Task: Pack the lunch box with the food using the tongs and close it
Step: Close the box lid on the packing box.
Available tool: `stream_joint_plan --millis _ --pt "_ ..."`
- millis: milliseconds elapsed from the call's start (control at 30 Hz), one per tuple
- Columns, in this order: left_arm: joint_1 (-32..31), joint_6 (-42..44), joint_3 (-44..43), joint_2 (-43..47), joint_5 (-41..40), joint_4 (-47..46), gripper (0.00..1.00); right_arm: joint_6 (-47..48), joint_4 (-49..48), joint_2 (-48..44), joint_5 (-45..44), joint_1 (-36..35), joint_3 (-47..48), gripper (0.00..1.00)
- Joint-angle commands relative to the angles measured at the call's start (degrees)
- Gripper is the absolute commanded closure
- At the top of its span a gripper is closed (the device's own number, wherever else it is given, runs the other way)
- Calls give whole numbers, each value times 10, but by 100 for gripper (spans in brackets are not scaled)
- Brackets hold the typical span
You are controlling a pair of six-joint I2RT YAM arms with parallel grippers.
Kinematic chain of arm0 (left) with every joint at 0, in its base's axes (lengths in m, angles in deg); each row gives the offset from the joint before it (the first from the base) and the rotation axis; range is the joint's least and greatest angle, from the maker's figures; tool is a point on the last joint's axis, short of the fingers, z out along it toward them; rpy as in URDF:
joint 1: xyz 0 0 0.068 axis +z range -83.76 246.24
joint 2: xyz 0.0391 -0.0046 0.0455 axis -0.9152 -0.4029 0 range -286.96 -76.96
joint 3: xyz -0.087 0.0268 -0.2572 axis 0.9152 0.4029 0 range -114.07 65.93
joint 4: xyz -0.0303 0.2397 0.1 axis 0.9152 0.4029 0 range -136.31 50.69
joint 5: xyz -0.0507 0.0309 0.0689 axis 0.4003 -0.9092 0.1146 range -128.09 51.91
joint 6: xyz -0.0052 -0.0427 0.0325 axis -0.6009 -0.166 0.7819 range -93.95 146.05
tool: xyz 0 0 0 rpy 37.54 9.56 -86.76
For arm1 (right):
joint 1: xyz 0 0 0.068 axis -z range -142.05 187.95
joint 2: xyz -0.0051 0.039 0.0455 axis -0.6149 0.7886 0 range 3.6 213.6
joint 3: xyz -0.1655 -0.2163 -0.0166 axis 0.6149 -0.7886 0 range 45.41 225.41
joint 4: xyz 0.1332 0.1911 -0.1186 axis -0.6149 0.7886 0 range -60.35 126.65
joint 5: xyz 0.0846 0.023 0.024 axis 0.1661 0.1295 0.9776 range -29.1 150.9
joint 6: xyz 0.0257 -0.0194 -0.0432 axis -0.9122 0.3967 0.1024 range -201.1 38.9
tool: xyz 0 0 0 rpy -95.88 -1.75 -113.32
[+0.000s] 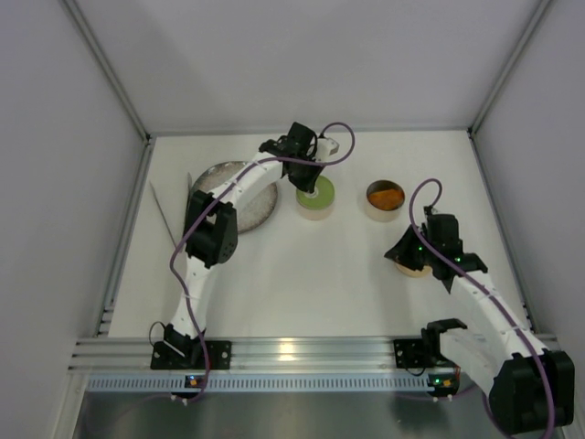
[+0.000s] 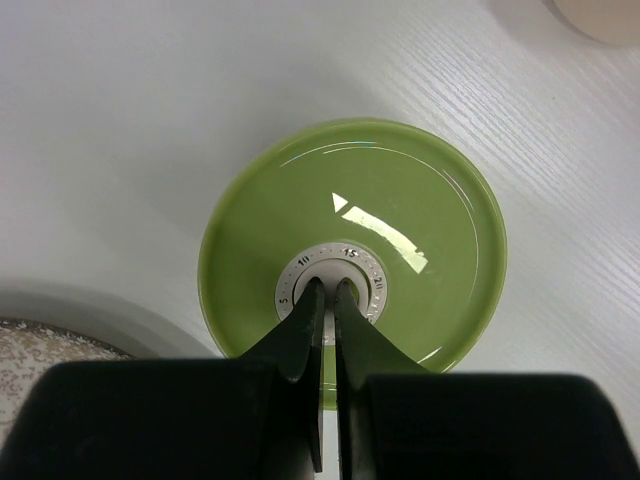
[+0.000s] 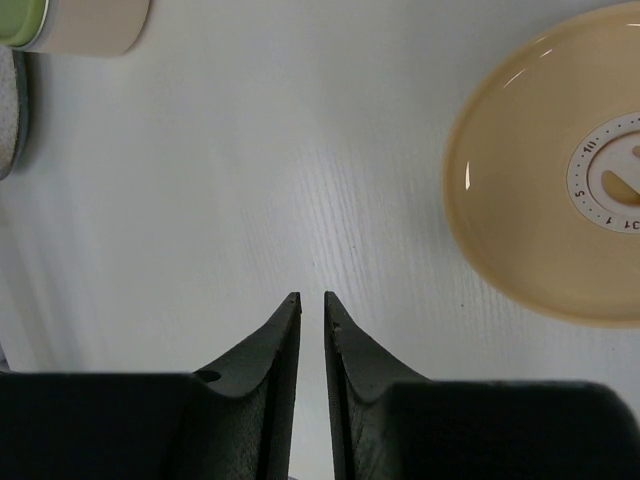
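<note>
The green lid (image 2: 400, 200) sat on one tin (image 1: 315, 212) near the middle of the bench (image 1: 302, 283). The left claw (image 2: 328, 290) was clenched, its tips down on the lid's white centre; whether they pinched anything there could not be told. Just right of it stood the other tin (image 1: 385, 213), uncovered, with the orange food (image 1: 386, 194) inside; the chunks could not be counted. The tan lid (image 3: 530, 200) lay flat on the bench nearer the arm bases, apart from that tin, its white centre facing up. The right claw (image 3: 311, 297) hung over bare bench just beside this lid, not touching it, its tips almost together with only a narrow slit between them and nothing held. From above, the right wrist hid part of the tan lid. Left of the green-lidded tin lay the speckled plate (image 1: 260, 208), partly under the left arm. The tongs (image 1: 162, 212) lay on the bench left of the plate, near the side wall.
</note>
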Motion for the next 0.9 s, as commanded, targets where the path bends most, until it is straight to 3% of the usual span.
stream_joint_plan --millis 0,200,433,867 --pt "1 -12 -15 -15 11 10 100 7 20 -15 -12 4 19 85" --pt "0 -16 -15 -18 16 28 100 7 19 -13 -13 4 22 85" --pt "0 -23 -16 -8 20 36 73 9 19 -13 -13 4 24 85" --pt "0 -42 -27 41 7 5 61 11 18 -9 -10 4 39 85"
